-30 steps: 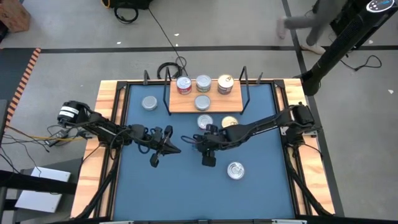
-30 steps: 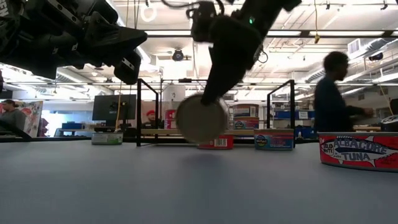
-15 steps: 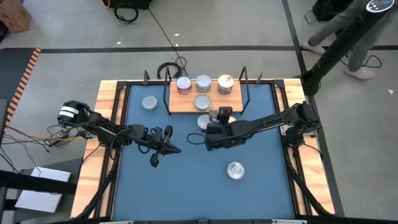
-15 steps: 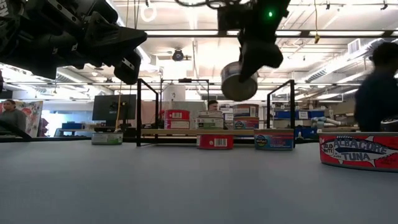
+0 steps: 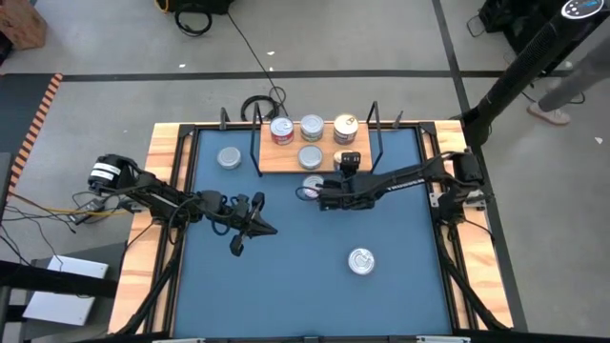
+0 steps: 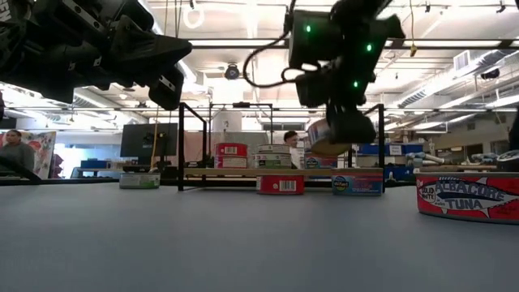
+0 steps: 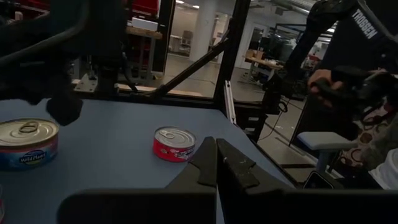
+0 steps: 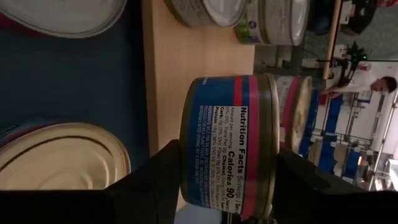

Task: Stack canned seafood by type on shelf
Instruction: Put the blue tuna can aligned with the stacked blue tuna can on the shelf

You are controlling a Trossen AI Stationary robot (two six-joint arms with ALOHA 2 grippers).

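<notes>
The shelf [image 5: 286,164] is a light wooden board with black wire ends at the table's far middle. Several tins of canned seafood stand on it: a red one [image 5: 281,131], a silver one [image 5: 312,127], a gold one [image 5: 345,129] and another silver one [image 5: 310,156]. My right gripper [image 5: 348,164] hangs over the board's near right part, shut on a blue-and-red tin [image 8: 227,143]. My left gripper [image 5: 267,227] waits shut and holding nothing over the table's left middle. My right gripper pinches the blue-and-red tin between its two fingers [image 8: 155,180], one on each flat end [image 8: 186,155], so the label side faces the wrist camera. The fingers slant down toward the table's far edge. The tin [image 6: 328,136] hangs slightly tilted, clear above the board.
Loose tins lie on the blue table: one at the far left [image 5: 229,158], one just before the shelf [image 5: 311,186] with a gold-topped one [image 8: 62,165] beside it, and a red albacore tin [image 5: 360,260] toward the near right. Wooden rails edge the table [image 5: 167,171].
My right gripper has carried the tin up from the table's middle toward the far edge and over the shelf's near right part. Its wrist has rolled and tipped. The tin, whose flat face first looked at the near edge, now hangs nearly upright.
</notes>
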